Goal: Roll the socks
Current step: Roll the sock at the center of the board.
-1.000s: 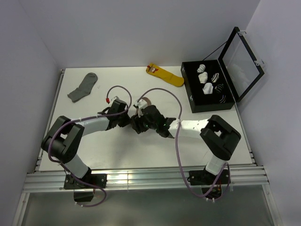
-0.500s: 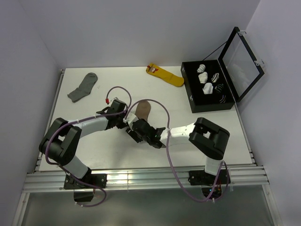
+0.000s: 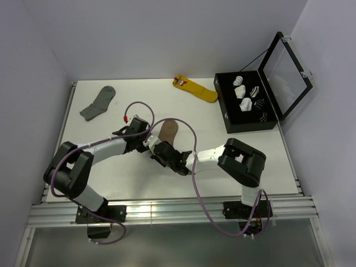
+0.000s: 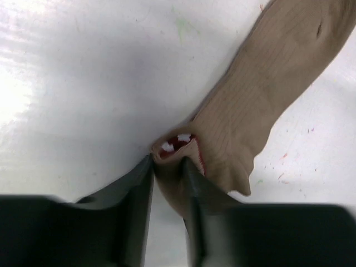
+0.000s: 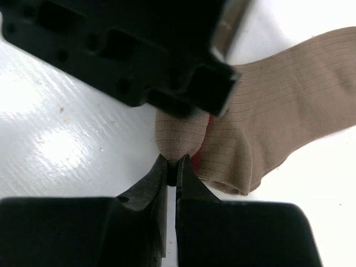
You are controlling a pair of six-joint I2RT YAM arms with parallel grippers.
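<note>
The tan-brown sock (image 3: 167, 132) lies flat on the white table, toe pointing away from the arms. Its dark red and white cuff (image 4: 177, 143) is bunched at the near end. My left gripper (image 4: 168, 165) is partly open at the sock, with a fold of cuff fabric between its fingers. My right gripper (image 5: 172, 166) is shut on a tan fold of the same cuff end, right beneath the left gripper's black body (image 5: 128, 50). In the top view the left gripper (image 3: 147, 140) and the right gripper (image 3: 156, 151) meet at the sock's near end.
A plain grey sock (image 3: 98, 103) lies at the far left and a yellow sock (image 3: 196, 89) at the far middle. An open black box (image 3: 228, 114) holding several rolled socks stands at the right, lid (image 3: 286, 69) raised. Purple cables loop over both arms.
The sock stayed in place on the table. My right arm swung left, and its gripper closed on the cuff end.
</note>
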